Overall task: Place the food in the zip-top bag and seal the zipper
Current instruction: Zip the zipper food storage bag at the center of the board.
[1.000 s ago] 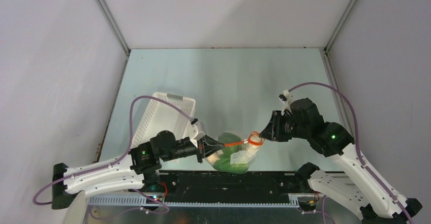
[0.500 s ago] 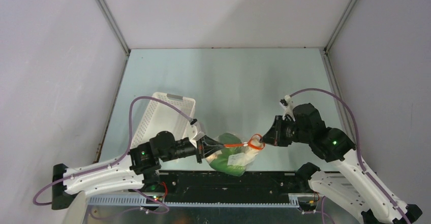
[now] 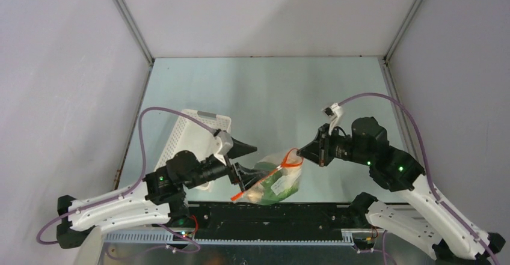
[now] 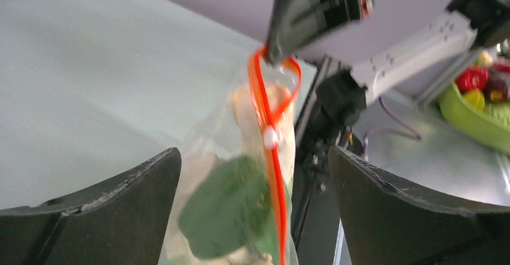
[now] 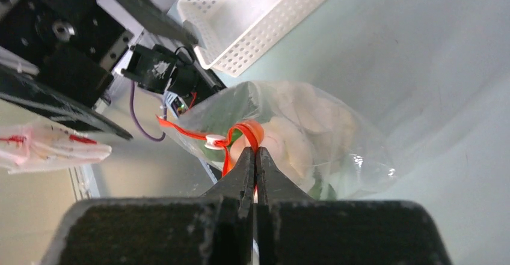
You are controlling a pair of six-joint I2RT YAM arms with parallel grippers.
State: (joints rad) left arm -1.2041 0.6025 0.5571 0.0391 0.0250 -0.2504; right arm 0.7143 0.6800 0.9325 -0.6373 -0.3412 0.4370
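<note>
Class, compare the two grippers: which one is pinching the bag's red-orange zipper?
The right gripper: its jaws are shut on the zipper of the zip-top bag, while the left gripper stands wide open.

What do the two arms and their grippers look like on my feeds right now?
The left arm and right arm match: white moulded links, black motor housings with a green light, and a purple cable looping to each wrist. The left gripper and right gripper have black wedge-shaped fingers, scuffed pale along the edges.
</note>
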